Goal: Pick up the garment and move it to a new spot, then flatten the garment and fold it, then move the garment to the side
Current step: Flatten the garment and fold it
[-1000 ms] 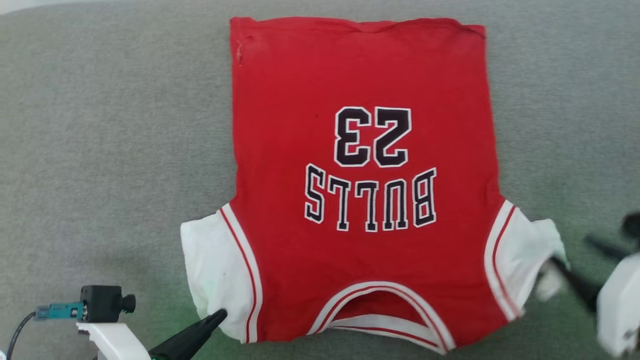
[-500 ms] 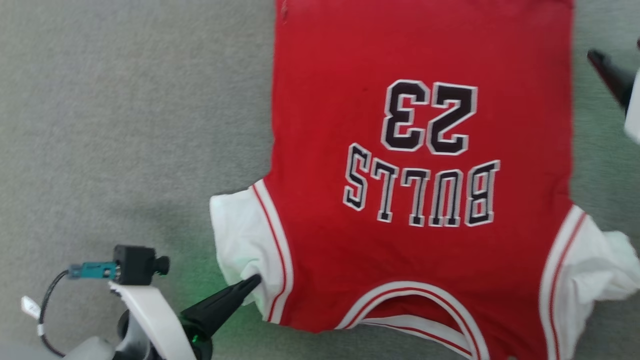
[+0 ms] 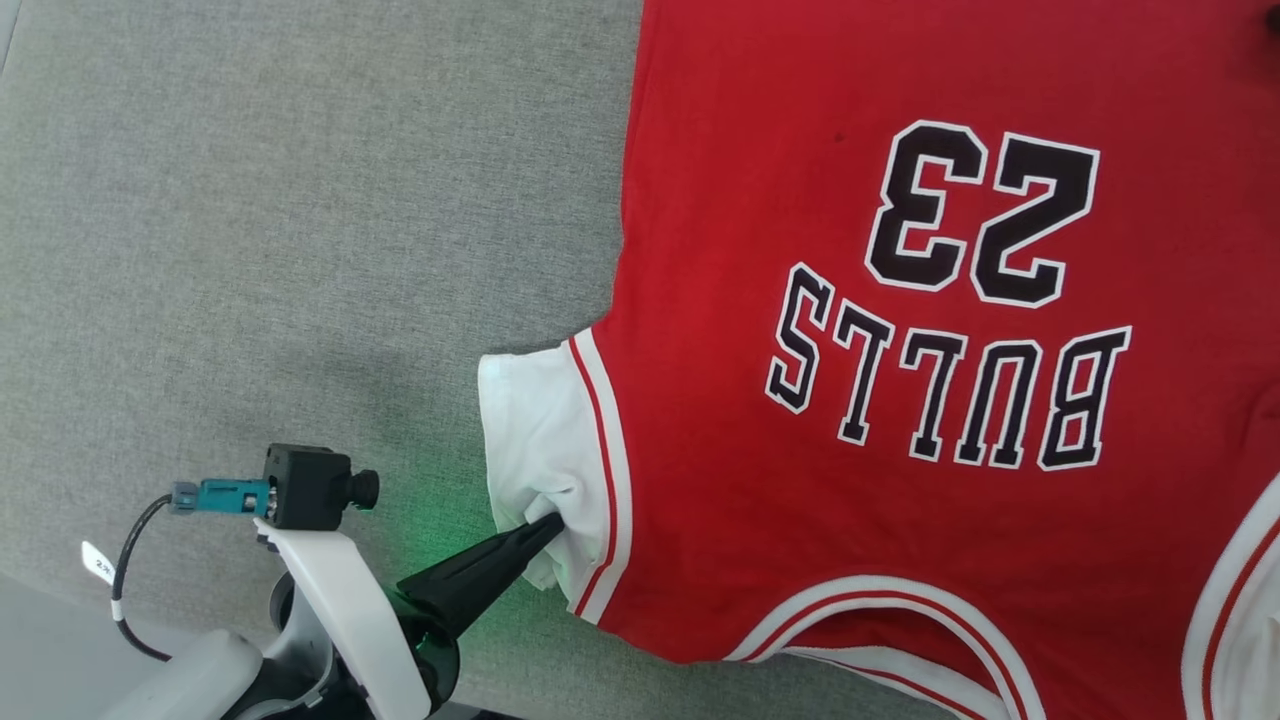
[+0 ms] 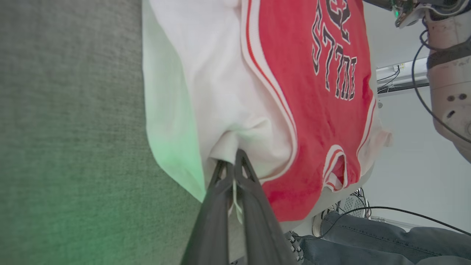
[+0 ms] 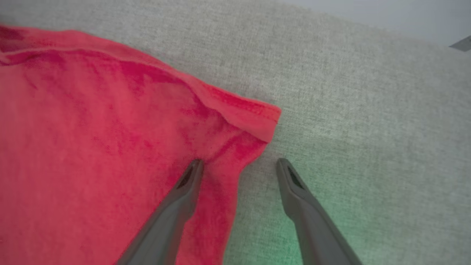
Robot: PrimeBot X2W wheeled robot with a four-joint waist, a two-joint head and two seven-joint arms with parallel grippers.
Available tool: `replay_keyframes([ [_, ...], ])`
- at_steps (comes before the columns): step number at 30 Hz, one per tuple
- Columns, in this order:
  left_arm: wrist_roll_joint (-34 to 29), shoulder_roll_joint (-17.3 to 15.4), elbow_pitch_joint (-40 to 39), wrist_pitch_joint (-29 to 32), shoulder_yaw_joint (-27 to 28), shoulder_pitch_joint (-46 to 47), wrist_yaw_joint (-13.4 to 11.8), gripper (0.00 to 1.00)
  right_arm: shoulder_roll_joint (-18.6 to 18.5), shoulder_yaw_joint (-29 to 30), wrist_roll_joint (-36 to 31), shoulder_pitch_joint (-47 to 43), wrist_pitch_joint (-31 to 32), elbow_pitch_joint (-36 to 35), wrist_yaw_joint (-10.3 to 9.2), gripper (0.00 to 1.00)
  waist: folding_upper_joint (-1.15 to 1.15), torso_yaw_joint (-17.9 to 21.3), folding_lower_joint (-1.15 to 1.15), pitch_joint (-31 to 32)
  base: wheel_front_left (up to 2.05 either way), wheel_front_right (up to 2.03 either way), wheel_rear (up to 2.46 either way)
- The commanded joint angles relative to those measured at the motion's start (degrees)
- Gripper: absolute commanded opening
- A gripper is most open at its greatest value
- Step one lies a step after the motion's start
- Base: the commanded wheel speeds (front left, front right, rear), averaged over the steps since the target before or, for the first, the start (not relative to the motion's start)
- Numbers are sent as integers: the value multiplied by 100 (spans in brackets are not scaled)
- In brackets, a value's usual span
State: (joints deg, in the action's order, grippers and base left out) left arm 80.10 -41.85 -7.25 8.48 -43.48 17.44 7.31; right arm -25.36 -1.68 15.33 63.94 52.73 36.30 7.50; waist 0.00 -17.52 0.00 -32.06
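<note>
On grey cloth (image 3: 300, 200), left gripper (image 3: 550, 524) pinches the garment (image 3: 850, 420) by a white sleeve (image 3: 535, 420); right gripper (image 5: 239, 162), spread, straddles its hem corner (image 5: 263, 119).

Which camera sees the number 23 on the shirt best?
The head view: the whole 23 is there, upside down. The left wrist view cuts it off at the top edge. The right wrist view faces a plain red corner of the shirt.

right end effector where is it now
Right wrist view: the right end effector stands open at the red hem corner of the shirt, one finger over the fabric, the other over grey cloth.
</note>
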Motion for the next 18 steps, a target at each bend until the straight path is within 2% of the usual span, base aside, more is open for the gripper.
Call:
replay_keyframes([
  [1, -60, -8, -25, -27, -20, 106, 25, 0, 31, -68, 21, 2, 86, 160, -3, 100, 0, -21, 0, -18, 0, 0, 0],
  [5, -65, -49, -21, -32, -85, 160, 26, 0, 39, -260, 69, 18, 84, 379, -3, 100, 0, 8, 0, -51, 0, 0, 0],
  [6, -54, -53, -13, -45, -88, 178, 27, 0, 43, -305, 89, 31, 75, 418, -3, 65, 0, 23, 0, -59, 0, 0, 0],
  [7, -45, -59, -6, -58, -94, 200, 27, 0, 46, -346, 111, 33, 52, 458, -3, 6, 0, 38, 0, -57, 0, 0, 0],
  [8, -36, -73, 3, -82, -96, 221, 27, 0, 46, -376, 132, 38, 15, 485, -3, 0, 0, 61, 0, -45, 0, 0, 0],
  [16, 71, -139, 254, -225, -100, 172, 27, 0, -49, -727, 512, 6, -545, 309, -4, 0, 0, 291, 0, 293, 0, 0, 0],
  [18, 171, -179, 380, -315, -76, 44, 27, 0, -272, -1057, 842, -298, -666, 1, -5, 0, 0, 442, 0, 543, 0, 0, 0],
])
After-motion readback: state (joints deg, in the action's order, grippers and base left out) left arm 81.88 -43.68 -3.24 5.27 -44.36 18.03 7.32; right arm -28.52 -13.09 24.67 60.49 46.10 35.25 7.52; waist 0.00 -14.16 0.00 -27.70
